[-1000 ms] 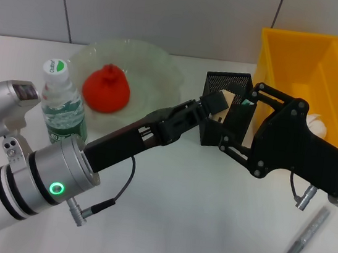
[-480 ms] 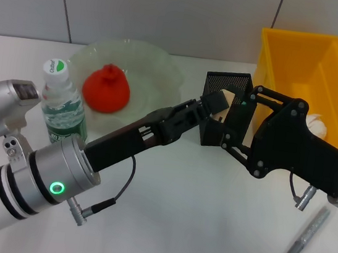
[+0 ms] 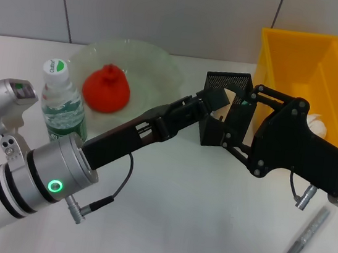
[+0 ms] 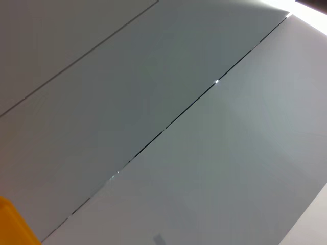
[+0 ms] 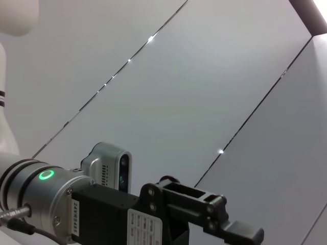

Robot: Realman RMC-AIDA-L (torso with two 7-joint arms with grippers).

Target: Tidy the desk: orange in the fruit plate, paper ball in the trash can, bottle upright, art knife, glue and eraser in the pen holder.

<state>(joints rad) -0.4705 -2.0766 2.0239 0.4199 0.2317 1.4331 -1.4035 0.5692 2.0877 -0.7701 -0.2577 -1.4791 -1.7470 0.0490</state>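
A: Start at the fingers. What is the left gripper (image 3: 215, 99) doing?

B: Its tip sits in the air, centre of the frame, well above the pen holder. A beige block, likely the eraser (image 3: 224, 109), shows right beside the tip, held up between the two grippers. I cannot tell whether the fingers are clamped on it or apart.

A: And the right gripper (image 3: 241, 105)?

B: It is at the right side of the block. Whether its fingers are closed on anything, I cannot tell either.

A: The rest of the worktop?

B: The orange (image 3: 106, 87) lies in the fruit plate (image 3: 165, 63), upper left. The bottle (image 3: 63, 109) stands upright at the left. The paper ball (image 3: 317, 126) sits in the trash can (image 3: 303, 57), upper right. A grey pen-like tool (image 3: 306, 234), perhaps the art knife, lies at the lower right, well apart from the cup.

A: What could go wrong?

B: With both arms crowded at one small block in the air, a nudge could knock it loose. If the block catches the rim on release, it could drop outside.
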